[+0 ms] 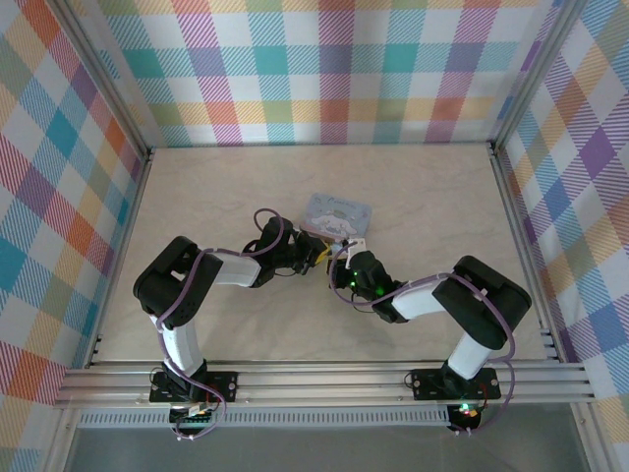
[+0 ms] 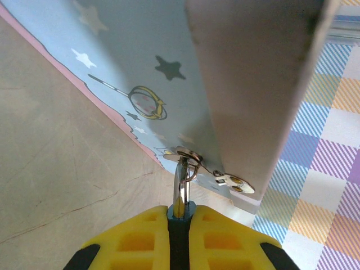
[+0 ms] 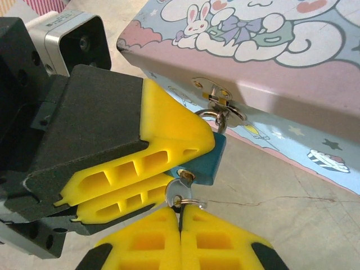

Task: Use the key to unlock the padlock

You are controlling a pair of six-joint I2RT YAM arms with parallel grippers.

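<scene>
The padlock (image 3: pixel 212 160) hangs from the hasp (image 3: pixel 222 104) on the tin (image 3: pixel 270 73) near the middle of the surface (image 3: pixel 270 225). The left claw (image 3: pixel 191 163) is clamped on its body and the right claw (image 3: pixel 180 225) is closed on the key (image 3: pixel 179 190), which seems to sit in the keyhole, though the blade is hidden. I think the right claw should turn the key about its own axis without pulling while the left holds the body steady. The tin wall is just behind and the claws almost touch, so free room is only on the near side.

Before me the pale blue cartoon-printed tin (image 1: pixel 339 213) sat on the beige marbled table (image 1: pixel 216 187), its lid closed, plaid walls (image 1: pixel 324 69) around.
</scene>
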